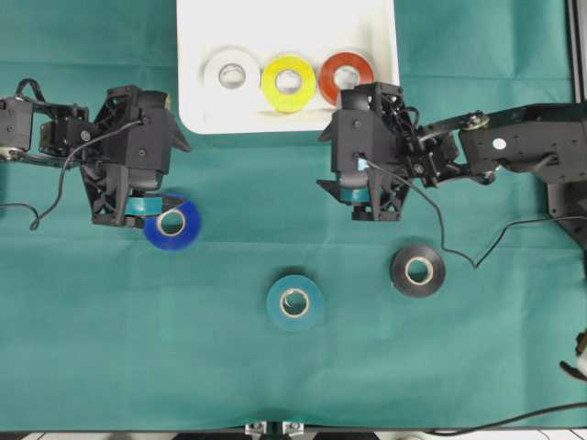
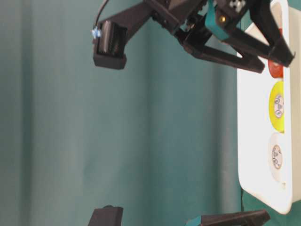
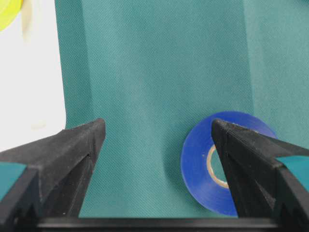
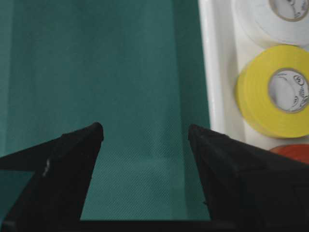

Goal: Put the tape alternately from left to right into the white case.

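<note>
Overhead, sideways table-level, two close wrist views.

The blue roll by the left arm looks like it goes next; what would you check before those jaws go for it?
1. Left gripper jaws open and empty: ok.
2. Blue roll lying flat on the green cloth: ok.
3. Jaws centred over the blue roll: not ok; in the left wrist view it sits under the right-hand jaw.
4. Free room in the white case: ok; only the white roll, yellow roll and red-orange roll lie in it, in a row.
5. Right gripper clear of the case: ok; it is open and empty, beside the rim.
</note>
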